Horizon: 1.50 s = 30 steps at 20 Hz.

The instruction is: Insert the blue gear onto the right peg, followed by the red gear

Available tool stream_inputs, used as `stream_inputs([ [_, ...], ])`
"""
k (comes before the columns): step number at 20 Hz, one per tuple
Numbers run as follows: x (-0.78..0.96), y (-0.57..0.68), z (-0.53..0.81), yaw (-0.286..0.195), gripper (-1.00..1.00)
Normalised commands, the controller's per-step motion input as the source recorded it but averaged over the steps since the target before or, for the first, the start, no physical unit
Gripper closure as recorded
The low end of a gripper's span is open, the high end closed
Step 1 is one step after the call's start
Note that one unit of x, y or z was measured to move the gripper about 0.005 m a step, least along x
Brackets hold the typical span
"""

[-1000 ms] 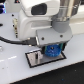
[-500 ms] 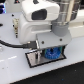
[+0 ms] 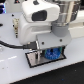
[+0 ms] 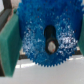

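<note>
The blue gear [image 3: 52, 54] hangs low over the grey black-edged plate [image 3: 36, 59], under my gripper [image 3: 50, 51]. In the wrist view the blue gear [image 4: 47, 37] fills most of the picture. A green finger pad [image 4: 7, 47] presses on its toothed rim, and the other finger shows at the right edge. A dark pin, the right peg [image 4: 50, 35], shows inside the gear's centre hole. In the exterior view the gear and the gripper cover the right peg. The red gear is out of view.
A black cable [image 3: 10, 45] runs across the white table [image 3: 15, 70] at the exterior view's left. The arm's white body [image 3: 37, 20] looms over the plate. Dark shapes stand at the back.
The gripper has come down with the blue gear, from above the plate to just over its surface. The plate has not moved.
</note>
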Motion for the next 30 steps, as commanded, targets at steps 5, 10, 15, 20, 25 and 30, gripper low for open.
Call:
stream_inputs([
  [5, 0.04, 0.07, -0.01, 0.000, 1.00],
  [10, 0.03, 0.09, 0.06, 0.000, -1.00],
  [15, -0.09, 0.11, 0.42, 0.000, -1.00],
  [20, -0.34, 0.11, 0.37, 0.000, -1.00],
  [25, -0.51, 0.26, 0.26, 0.000, -1.00],
  [30, -0.65, 0.22, 0.12, 0.000, -1.00],
])
